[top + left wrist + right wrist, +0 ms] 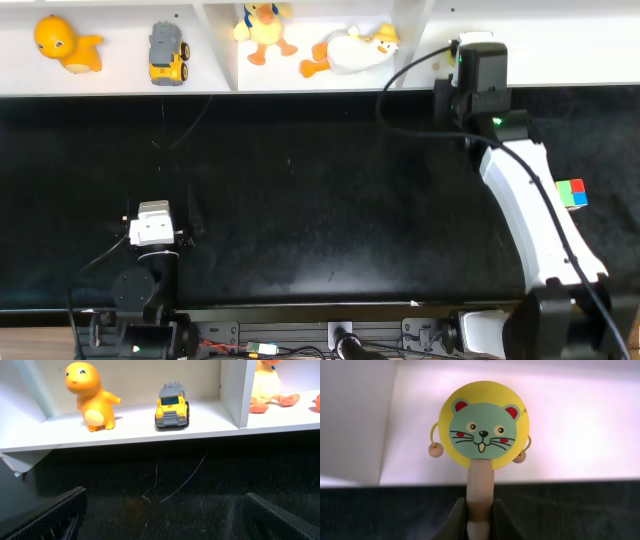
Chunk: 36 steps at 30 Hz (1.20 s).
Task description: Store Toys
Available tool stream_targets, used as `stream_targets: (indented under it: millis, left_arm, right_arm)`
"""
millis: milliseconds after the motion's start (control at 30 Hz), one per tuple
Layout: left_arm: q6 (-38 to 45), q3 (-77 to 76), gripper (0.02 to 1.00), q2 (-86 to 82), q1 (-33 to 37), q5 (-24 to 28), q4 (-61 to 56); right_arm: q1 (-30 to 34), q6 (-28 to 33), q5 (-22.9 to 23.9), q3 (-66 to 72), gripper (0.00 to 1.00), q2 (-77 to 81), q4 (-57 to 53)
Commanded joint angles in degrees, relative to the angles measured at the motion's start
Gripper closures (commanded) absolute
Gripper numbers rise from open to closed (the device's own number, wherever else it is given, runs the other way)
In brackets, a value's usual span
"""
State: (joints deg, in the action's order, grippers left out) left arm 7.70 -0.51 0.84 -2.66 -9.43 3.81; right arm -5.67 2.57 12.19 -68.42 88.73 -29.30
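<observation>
The right arm's point(530, 200) jaws clench the wooden handle of a yellow drum rattle point(482, 425), holding it upright at the white shelf's point(580, 435) right-hand compartment. The left arm's point(150, 275) jaws hang released above the black tabletop point(320, 200).

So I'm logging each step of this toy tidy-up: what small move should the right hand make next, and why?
Probably ease forward into the white shelf bay ahead. The right hand is shut on the wooden handle of the rattle drum, which stands upright in front of that bay and is not yet set down on its floor.
</observation>
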Motion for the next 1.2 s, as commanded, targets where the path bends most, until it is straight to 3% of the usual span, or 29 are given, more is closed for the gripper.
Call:
stream_targets:
  millis: [33,633,1200]
  left_arm:
    - [0.85,0.04,0.02,-0.68,-0.31,0.37,0.2]
    - [0.85,0.04,0.02,-0.68,-0.31,0.37,0.2]
    - [0.85,0.04,0.02,-0.68,-0.31,0.37,0.2]
  right_arm:
    - [0.02,2.08,-1.53,-4.02,0.958,3.48,1.95]
    - [0.07,5.2,-5.38,-5.09,0.958,12.44,13.46]
    - [0.09,4.7,-5.77,-5.09,0.884,15.85,13.84]
